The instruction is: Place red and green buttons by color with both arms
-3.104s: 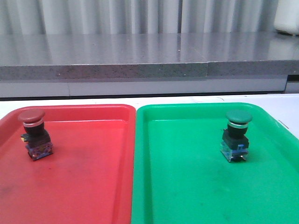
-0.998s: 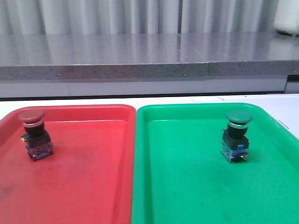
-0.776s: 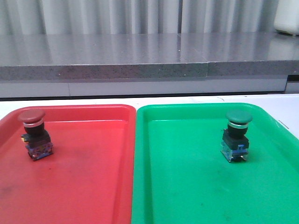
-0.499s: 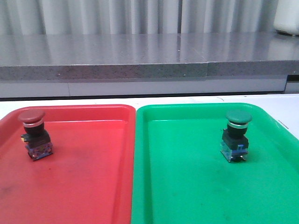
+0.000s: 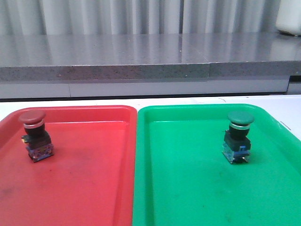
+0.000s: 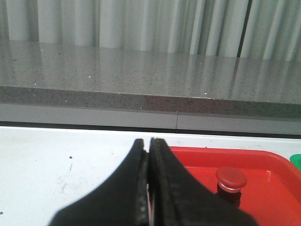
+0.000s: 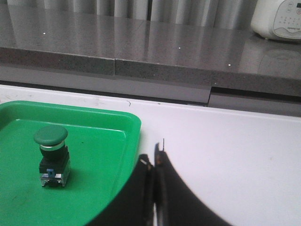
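A: Red button (image 5: 34, 135) upright in red tray (image 5: 94, 188), green button (image 5: 239, 136) upright in green tray (image 5: 188, 188). Sorted already?

B: Looks so. Left gripper (image 6: 148, 155) and right gripper (image 7: 154, 162) both pinched closed, empty, off to each tray's outer side.

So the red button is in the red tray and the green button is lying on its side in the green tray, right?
Not quite. The green button stands upright in the green tray, cap on top, as the front view shows. The red button is indeed in the red tray.

red button (image 5: 32, 118) – red tray (image 5: 94, 188), green button (image 5: 240, 117)
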`<state>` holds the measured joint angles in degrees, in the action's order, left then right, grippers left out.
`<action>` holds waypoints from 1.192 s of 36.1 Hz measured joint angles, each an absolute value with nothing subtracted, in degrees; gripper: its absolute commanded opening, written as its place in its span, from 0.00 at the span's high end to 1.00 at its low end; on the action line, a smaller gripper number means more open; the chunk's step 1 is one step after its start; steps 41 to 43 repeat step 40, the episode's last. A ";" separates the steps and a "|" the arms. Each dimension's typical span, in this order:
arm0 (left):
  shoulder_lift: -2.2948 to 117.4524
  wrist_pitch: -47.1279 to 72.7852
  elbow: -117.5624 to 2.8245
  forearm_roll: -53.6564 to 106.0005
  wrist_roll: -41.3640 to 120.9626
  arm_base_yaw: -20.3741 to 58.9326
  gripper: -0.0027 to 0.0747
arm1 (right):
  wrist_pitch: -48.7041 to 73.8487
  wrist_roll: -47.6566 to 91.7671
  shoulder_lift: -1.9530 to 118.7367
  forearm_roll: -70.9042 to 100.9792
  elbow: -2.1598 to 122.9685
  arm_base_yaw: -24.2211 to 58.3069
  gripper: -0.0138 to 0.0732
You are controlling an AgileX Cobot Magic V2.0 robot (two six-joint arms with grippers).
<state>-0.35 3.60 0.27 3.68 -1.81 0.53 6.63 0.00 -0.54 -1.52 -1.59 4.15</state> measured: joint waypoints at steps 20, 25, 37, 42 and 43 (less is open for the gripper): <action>-0.35 3.60 0.27 3.68 -1.81 0.53 0.99 | 5.89 -1.01 -0.54 1.01 -1.59 2.62 0.97; -0.35 3.60 0.27 3.68 -1.81 0.53 0.99 | 5.89 -1.12 -0.54 1.01 -1.59 2.50 0.97; -0.35 3.60 0.27 3.68 -1.81 0.53 0.99 | 5.89 -1.12 -0.54 1.01 -1.59 2.50 0.97; -0.35 3.60 0.27 3.68 -1.81 0.53 0.99 | 5.89 -1.12 -0.54 1.01 -1.59 2.50 0.97; -0.35 3.60 0.27 3.68 -1.81 0.53 0.99 | 5.89 -1.12 -0.54 1.01 -1.59 2.50 0.97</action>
